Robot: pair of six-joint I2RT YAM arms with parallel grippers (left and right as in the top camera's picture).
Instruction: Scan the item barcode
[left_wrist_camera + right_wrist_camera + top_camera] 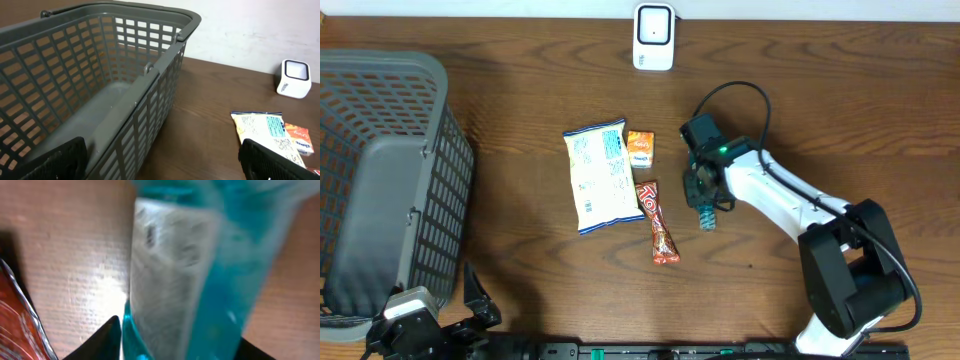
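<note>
**Right jaws over a teal packet, left jaws idle by the basket, on a brown wooden counter (840, 110).**

In the lower left corner of the overhead frame the left jaws stand fully spread and hold nothing. Just beyond them the grey plastic mesh basket (448, 190) fills the left edge. In the middle of the frame lies a white-and-blue snack bag (600, 177). A long red candy bar (658, 222) is just right of its lower end, and a small orange packet (640, 148) is just beside its upper right corner. Right of the bar, the small teal see-through packet with a white label (707, 219) lies under the right jaws of the white arm (780, 190). In the right wrist view it sits between the two dark tips. That picture is blurred, so I cannot tell if they press it. The white box-shaped scanner (653, 37) stands at the top centre, well apart from the packet.
</note>
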